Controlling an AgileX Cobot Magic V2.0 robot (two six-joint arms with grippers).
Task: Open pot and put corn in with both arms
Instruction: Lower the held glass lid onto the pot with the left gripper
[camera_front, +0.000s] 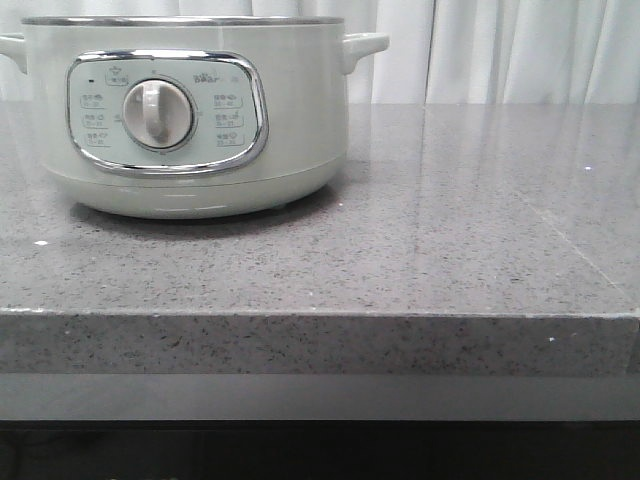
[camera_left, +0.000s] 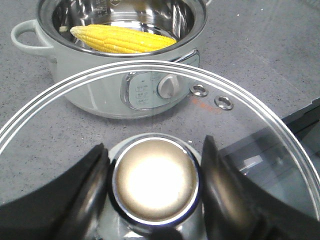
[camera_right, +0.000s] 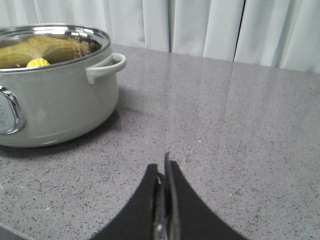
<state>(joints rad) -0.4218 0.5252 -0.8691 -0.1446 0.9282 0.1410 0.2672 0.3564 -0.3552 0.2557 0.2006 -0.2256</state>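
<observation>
Front view cuts off the pot (camera_front: 185, 120) at its rim, so its inside, the corn and both my grippers are hidden there; in my right wrist view the corn shows inside the pot, mostly shaded, with one bright yellow end. My left wrist view shows the corn (camera_left: 122, 40) lying flat in the open pot (camera_left: 100, 90), long axis across the bowl, tapered end toward the side handle (camera_left: 30, 36). My left gripper (camera_left: 152, 185) is clamped on the knob (camera_left: 154, 180) of the glass lid (camera_left: 240, 125), held off the pot over the grey counter (camera_left: 260, 60), while my right gripper (camera_right: 165, 200) has fingers pressed together on nothing, low over the counter beside the pot.
</observation>
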